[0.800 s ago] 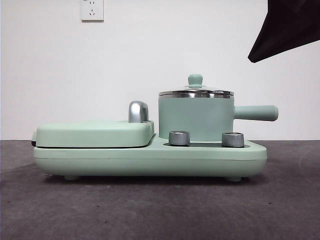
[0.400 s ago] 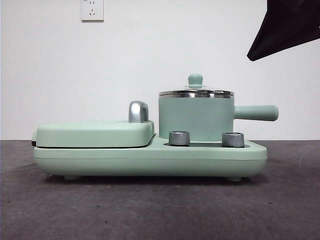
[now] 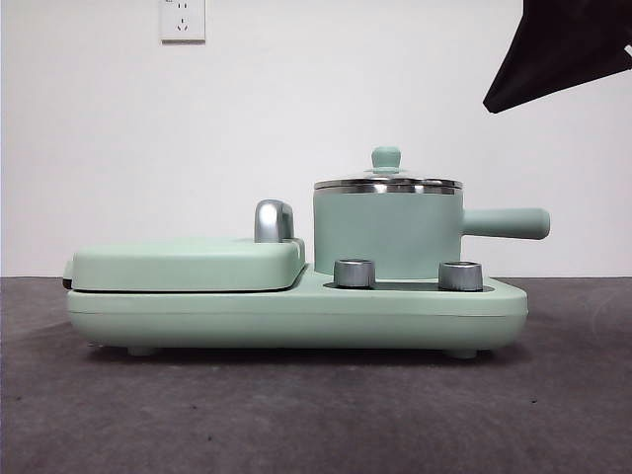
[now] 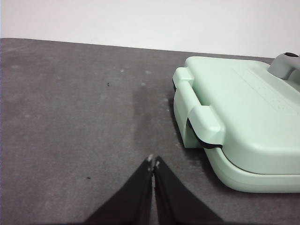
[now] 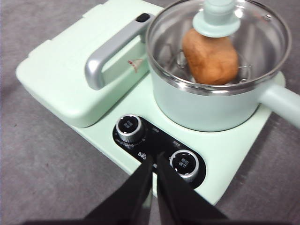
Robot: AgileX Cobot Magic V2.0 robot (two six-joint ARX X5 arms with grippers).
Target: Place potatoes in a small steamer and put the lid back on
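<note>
A: Item 1, right gripper (image 5: 153,161)?
B: Fingers together, nothing between. Lower centre of right wrist view, above the black control panel (image 5: 157,150), between the two steel dials (image 5: 130,128). Prob. the dark shape (image 3: 563,49) at upper right of front view.
A: Item 2, left gripper (image 4: 153,161)?
B: Fingers together, nothing held. Over bare grey tabletop (image 4: 70,117), near the hinge end of the griddle (image 4: 243,117).
A: Item 3, bread (image 5: 209,56)?
B: Orange-brown, inside the small steamer (image 3: 385,232), on a wire rack, seen thru the glass.
A: Item 4, lid (image 5: 218,18)?
B: Seated on the steamer rim, green knob up; upper right of right wrist view.
A: Steamer posn?
B: On the right half of the green base (image 3: 296,316), side handle pointing right in front view. Griddle w/ chrome handle (image 5: 110,51) shut, on the left half.
</note>
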